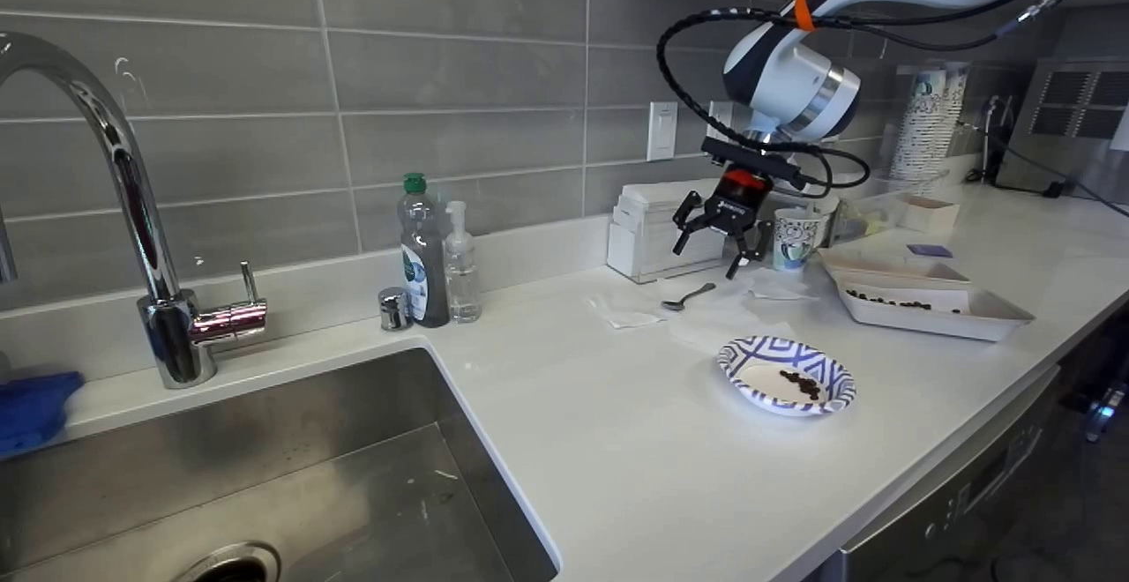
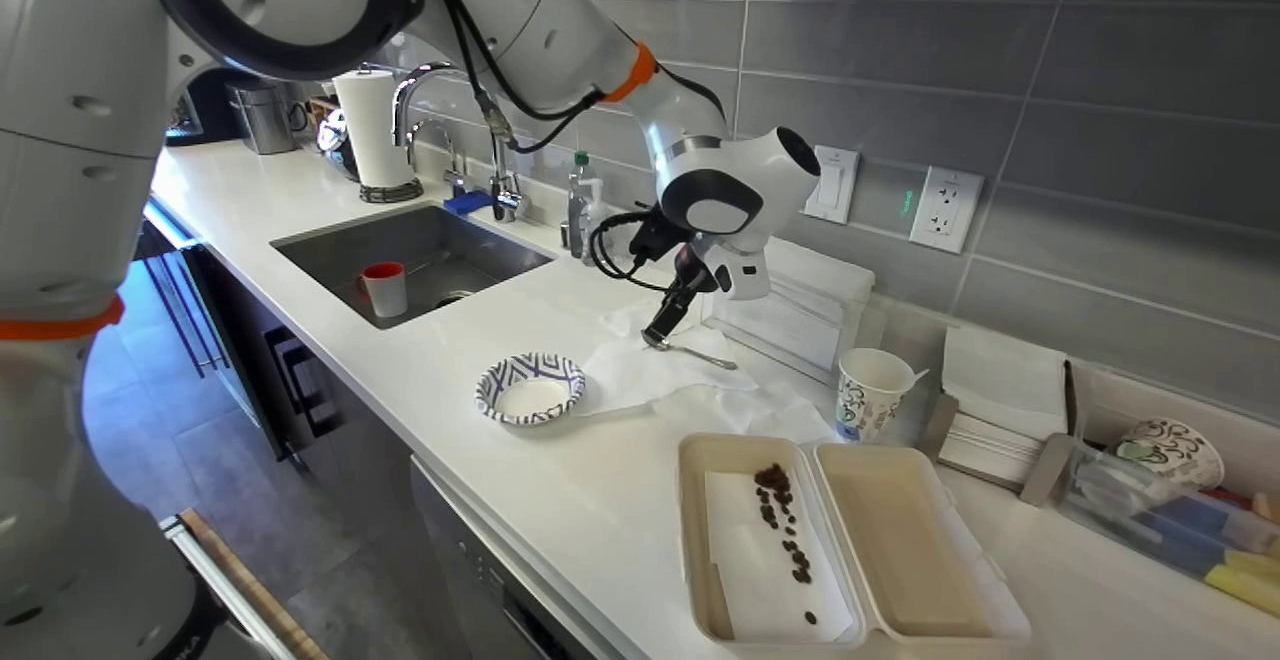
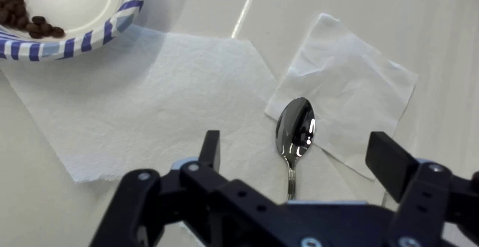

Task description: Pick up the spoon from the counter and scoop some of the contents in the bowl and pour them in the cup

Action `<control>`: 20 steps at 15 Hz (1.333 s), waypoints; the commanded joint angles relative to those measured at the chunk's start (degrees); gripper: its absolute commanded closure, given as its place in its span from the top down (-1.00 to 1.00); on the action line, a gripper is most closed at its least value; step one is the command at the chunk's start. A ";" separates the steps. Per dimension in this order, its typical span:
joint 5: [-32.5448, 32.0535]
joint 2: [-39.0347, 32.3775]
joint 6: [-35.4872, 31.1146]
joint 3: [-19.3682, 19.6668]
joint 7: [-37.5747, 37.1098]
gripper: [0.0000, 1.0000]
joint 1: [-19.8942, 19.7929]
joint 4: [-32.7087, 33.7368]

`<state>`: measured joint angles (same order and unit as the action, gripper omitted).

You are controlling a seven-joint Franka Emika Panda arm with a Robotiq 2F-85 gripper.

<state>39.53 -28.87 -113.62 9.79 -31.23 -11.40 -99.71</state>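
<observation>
End effector [image 1: 705, 263] spread above one spoon [image 3: 294, 142]

Arm [image 2: 560, 30]: one. In both exterior views it slopes down toward the tiled wall [image 1: 459, 150], and the wrist is bent so that the end effector points downward, slightly tilted, over the surface [image 1: 600, 441]. Its two fingers stand wide apart. In the wrist view the spoon lies between them, scoop end forward, handle partly hidden behind the mechanism; in an exterior view the fingertips appear clear of it.

Spoon: one, resting on white napkins [image 3: 168, 90]. Of these, at least two, overlapping. Paper bowl [image 1: 760, 377]: one, blue-and-white in pattern, upright near the spoon; it holds a small cluster of dark beans [image 3: 17, 9], too closely packed to count. White cup [image 2: 866, 405] with dark markings: one, upright on the surface near the white box [image 1: 653, 234]. A further patterned cup [image 2: 1170, 450] lies tipped in a clear bin [image 2: 1100, 500], and a tall stack of cups [image 1: 926, 128] stands farther back, its number not readable.

Hinged container [image 2: 905, 540]: one, unfolded into two halves; the half lined with a paper sheet [image 2: 740, 540] carries loose beans [image 2: 772, 480], not all separable for counting. Beside the sink [image 1: 335, 476]: one green-capped bottle [image 1: 423, 264] and one pump bottle [image 1: 460, 273]. Red-and-white mug [image 2: 385, 292]: one, standing inside the sink. On the tiled wall: one switch plate [image 2: 832, 185], one outlet [image 2: 945, 210].
</observation>
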 commanded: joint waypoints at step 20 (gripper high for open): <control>5.79 -15.07 3.99 -1.76 1.09 -0.02 -5.34 15.48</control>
<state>44.12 -40.88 -112.09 8.72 -29.89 -15.49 -88.15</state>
